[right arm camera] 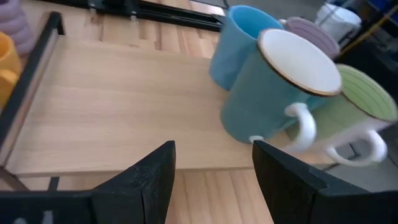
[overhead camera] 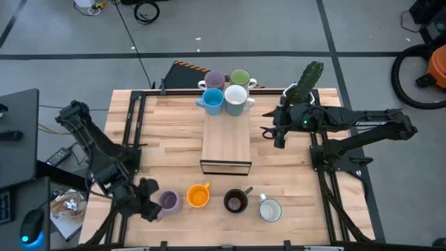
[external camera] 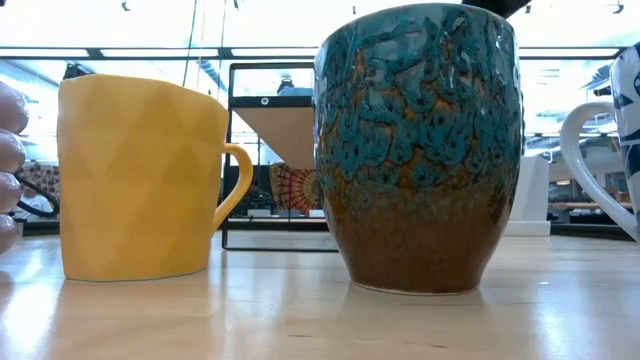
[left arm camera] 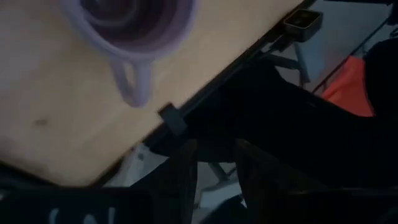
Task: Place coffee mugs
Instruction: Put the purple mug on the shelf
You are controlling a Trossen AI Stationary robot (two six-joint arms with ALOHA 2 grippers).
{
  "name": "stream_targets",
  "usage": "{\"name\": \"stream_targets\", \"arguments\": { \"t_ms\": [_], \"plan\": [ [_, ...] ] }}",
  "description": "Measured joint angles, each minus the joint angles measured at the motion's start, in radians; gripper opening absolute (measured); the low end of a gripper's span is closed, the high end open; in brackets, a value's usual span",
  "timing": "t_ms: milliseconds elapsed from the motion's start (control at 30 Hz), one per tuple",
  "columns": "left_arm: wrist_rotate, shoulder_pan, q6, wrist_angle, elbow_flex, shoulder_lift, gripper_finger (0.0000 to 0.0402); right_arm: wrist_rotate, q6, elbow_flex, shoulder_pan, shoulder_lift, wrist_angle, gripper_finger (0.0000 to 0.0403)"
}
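Note:
Four mugs stand bunched on the far end of a wooden stand (overhead camera: 226,143): lilac (overhead camera: 214,79), green (overhead camera: 240,77), light blue (overhead camera: 212,100) and white (overhead camera: 235,99). Along the table's near edge stand a lilac mug (overhead camera: 170,201), an orange one (overhead camera: 199,196), a black one (overhead camera: 235,201) and a white one (overhead camera: 270,209). My left gripper (overhead camera: 149,207) hangs open just left of the near lilac mug (left arm camera: 134,25), above the table, its fingers (left arm camera: 180,180) bare. My right gripper (right arm camera: 214,180) is open just right of the stand, facing the far mugs (right arm camera: 273,93).
A cactus in a pot (overhead camera: 307,79) stands at the far right, close behind my right arm. Black frame rails (overhead camera: 132,132) run along both table sides. The stand's middle and near part (right arm camera: 112,106) is bare wood. In the low view the near mugs (external camera: 420,150) fill the foreground.

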Motion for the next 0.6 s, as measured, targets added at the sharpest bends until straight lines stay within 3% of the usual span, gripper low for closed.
{"name": "stream_targets", "arguments": {
  "t_ms": [133, 267, 467, 600],
  "plan": [
    [-0.012, -0.014, -0.042, 0.052, 0.017, 0.069, 0.0114, -0.047, -0.011, -0.007, 0.0, 0.0, 0.008, 0.0219],
    [-0.041, -0.027, -0.041, 0.027, 0.11, 0.161, 0.0114, -0.071, -0.015, -0.007, 0.0, 0.0, 0.008, 0.0219],
    [-0.09, -0.045, -0.02, -0.172, 0.305, 0.31, 0.0114, -0.076, -0.015, -0.007, 0.0, -0.004, 0.004, 0.0219],
    [-0.09, -0.056, -0.063, -0.227, 0.364, 0.38, 0.0114, -0.1, -0.015, -0.007, 0.0, -0.004, 0.008, 0.0219]
  ]
}}
